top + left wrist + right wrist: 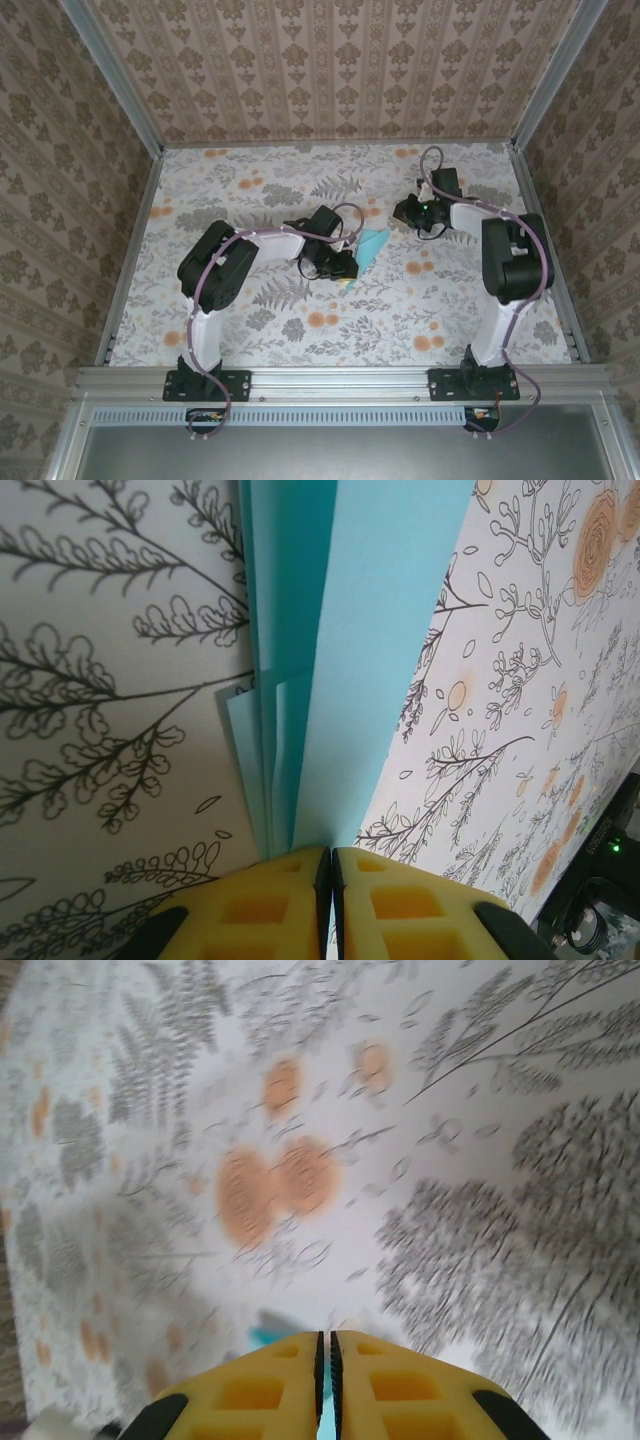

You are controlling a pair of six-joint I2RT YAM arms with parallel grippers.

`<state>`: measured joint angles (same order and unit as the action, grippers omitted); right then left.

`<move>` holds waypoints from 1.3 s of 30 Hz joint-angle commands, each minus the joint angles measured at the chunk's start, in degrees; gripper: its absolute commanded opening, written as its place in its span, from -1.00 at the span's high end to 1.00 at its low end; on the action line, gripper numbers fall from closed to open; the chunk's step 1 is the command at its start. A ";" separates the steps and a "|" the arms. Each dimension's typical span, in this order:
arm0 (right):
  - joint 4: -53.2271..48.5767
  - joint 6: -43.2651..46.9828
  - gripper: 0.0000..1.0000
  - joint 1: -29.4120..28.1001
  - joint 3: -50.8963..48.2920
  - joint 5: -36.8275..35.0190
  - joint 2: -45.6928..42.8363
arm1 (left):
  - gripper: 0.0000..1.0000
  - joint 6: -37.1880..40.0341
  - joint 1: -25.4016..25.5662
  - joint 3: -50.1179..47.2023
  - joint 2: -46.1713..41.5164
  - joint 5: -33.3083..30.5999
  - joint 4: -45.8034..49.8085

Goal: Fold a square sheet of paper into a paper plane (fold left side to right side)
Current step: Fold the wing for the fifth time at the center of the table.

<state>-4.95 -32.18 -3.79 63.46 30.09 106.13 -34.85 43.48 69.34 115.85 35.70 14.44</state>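
Fig.: left gripper [331, 855] is pinching blue paper [380, 630], already folded narrow w/ several layers; right gripper [327, 1338], pads together, is hovering nearby. Prob. final creases remaining.

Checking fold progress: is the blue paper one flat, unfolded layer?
No, the light blue paper shows several overlapping folded layers ahead of the left gripper.

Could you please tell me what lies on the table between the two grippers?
The folded blue paper lies there, as the top view shows.

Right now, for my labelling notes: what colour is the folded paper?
The paper is plain light blue, clearest in the left wrist view.
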 commanded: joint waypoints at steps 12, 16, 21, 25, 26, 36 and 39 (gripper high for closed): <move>8.95 -11.93 0.73 -12.83 -14.97 1.82 -8.18 | 0.71 0.36 0.94 -1.67 0.95 -3.54 6.45; 9.19 -12.20 0.73 -13.89 -13.67 1.76 -4.65 | 0.71 0.37 0.93 -1.40 0.65 -3.36 6.46; 6.86 -11.83 0.74 -13.94 -12.42 0.13 -1.67 | 0.69 0.48 0.82 -0.42 -0.71 -2.93 6.52; 3.70 -11.61 0.74 -13.91 -11.80 -1.17 0.21 | 0.63 1.16 0.77 1.60 -2.32 -1.82 7.77; 2.32 -11.30 0.74 -13.94 -11.53 -1.85 0.56 | 0.62 1.30 0.71 2.28 -2.74 -1.56 8.24; -3.46 -9.30 0.75 -13.90 -9.97 -3.46 2.35 | 0.58 -0.78 0.57 1.87 -5.83 4.11 7.27; -4.07 -8.78 0.76 -13.88 -9.59 -3.63 2.55 | 0.58 -2.35 0.70 0.57 -4.92 6.60 4.98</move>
<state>-3.84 -42.19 -17.52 53.63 30.26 106.26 -35.38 43.94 70.89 111.74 38.17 20.40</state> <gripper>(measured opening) 0.122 0.210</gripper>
